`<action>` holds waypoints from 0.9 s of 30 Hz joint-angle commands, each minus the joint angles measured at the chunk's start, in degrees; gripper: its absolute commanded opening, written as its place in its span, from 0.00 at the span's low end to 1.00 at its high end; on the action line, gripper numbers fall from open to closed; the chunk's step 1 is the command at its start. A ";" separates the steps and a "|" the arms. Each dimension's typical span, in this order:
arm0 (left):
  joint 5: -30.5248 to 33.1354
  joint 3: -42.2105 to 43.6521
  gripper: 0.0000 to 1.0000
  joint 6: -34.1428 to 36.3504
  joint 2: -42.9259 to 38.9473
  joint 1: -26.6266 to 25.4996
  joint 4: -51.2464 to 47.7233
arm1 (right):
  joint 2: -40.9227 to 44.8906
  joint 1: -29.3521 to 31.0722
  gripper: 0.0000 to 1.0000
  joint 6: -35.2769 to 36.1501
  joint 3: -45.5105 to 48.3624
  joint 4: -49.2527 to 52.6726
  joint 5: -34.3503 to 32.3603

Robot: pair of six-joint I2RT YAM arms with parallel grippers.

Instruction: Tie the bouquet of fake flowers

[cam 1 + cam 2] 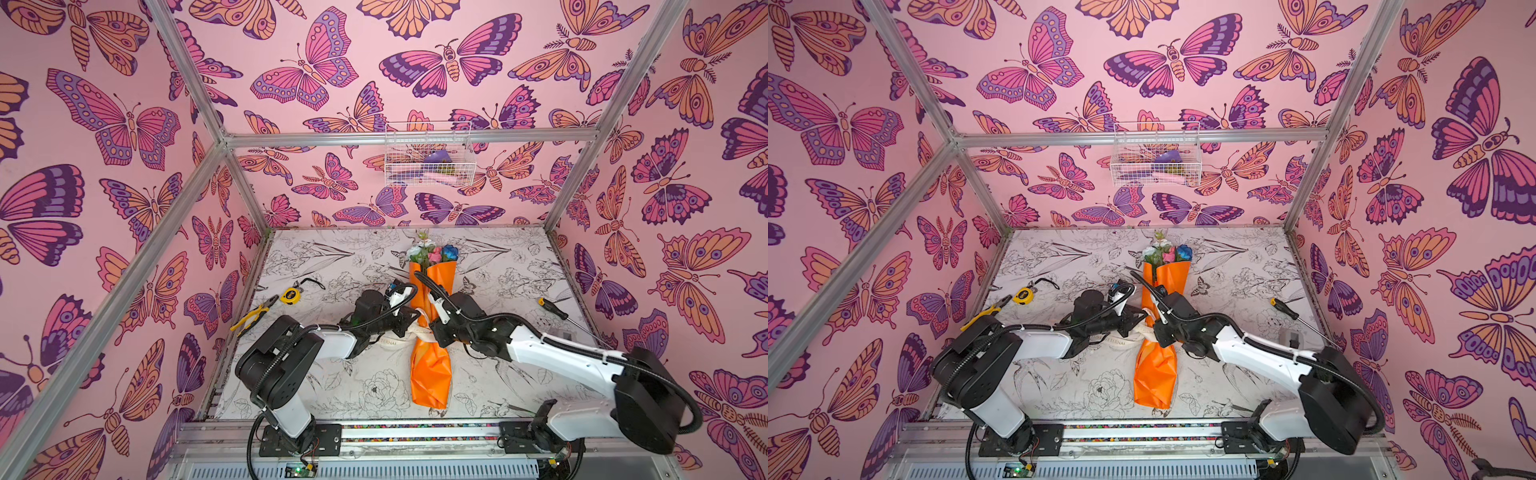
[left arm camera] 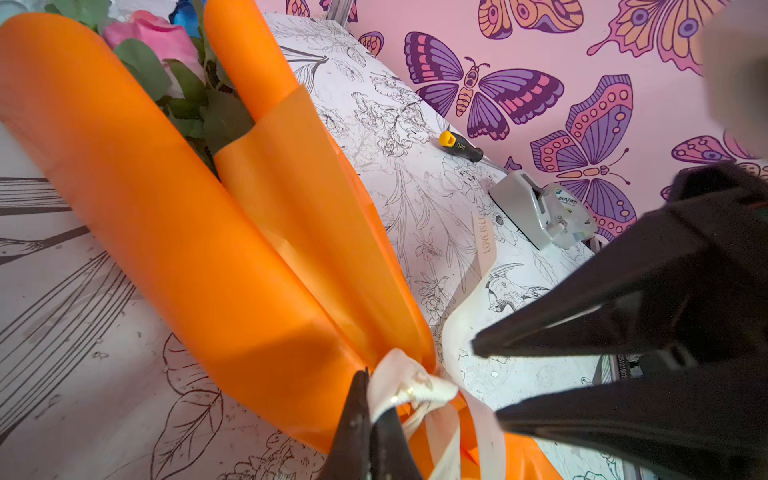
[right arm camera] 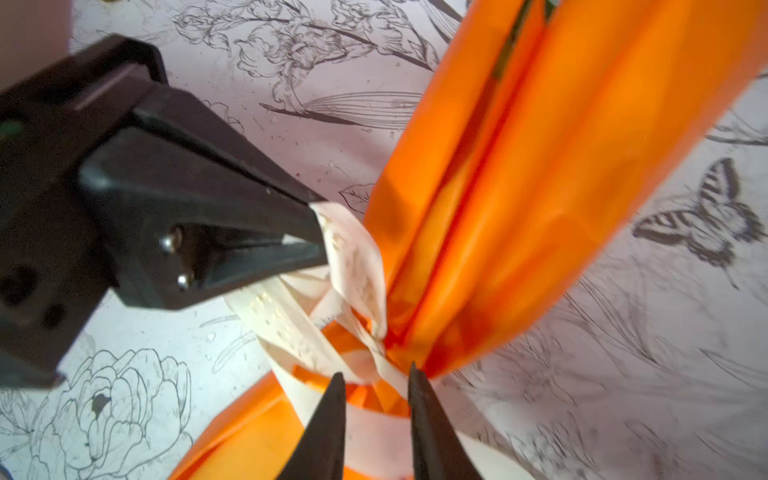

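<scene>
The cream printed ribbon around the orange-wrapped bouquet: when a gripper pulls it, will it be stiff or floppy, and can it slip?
Probably floppy: the cream printed ribbon curls and folds in loose loops where the left gripper pinches it. It looks thin and light, so it should follow a pull. It may slide on the glossy orange wrapping paper.

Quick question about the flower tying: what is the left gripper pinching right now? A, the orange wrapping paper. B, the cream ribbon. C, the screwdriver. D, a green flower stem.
B: in the right wrist view the left gripper is shut on a loop of the cream ribbon, right beside the knot around the bouquet; no paper or stem sits between its fingertips.
</scene>
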State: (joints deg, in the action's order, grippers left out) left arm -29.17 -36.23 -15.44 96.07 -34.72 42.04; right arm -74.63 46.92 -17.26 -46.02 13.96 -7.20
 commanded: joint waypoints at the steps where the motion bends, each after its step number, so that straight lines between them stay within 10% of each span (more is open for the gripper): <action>1: -2.08 1.22 0.01 1.22 0.01 0.44 2.37 | 3.98 -0.83 0.29 -5.53 1.29 11.32 -6.72; 14: -2.38 2.21 0.01 1.07 0.15 0.41 3.22 | 5.75 -1.20 0.60 -6.46 11.53 7.07 -4.14; 27: -1.73 2.57 0.00 0.75 0.76 0.45 3.93 | -4.15 -0.78 0.66 -2.92 9.33 -0.13 -4.62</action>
State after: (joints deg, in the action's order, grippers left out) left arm -30.44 -34.52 -15.46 96.12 -34.72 43.77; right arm -77.08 46.11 -21.17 -34.85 16.93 -11.92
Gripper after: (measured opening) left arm 0.046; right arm 0.657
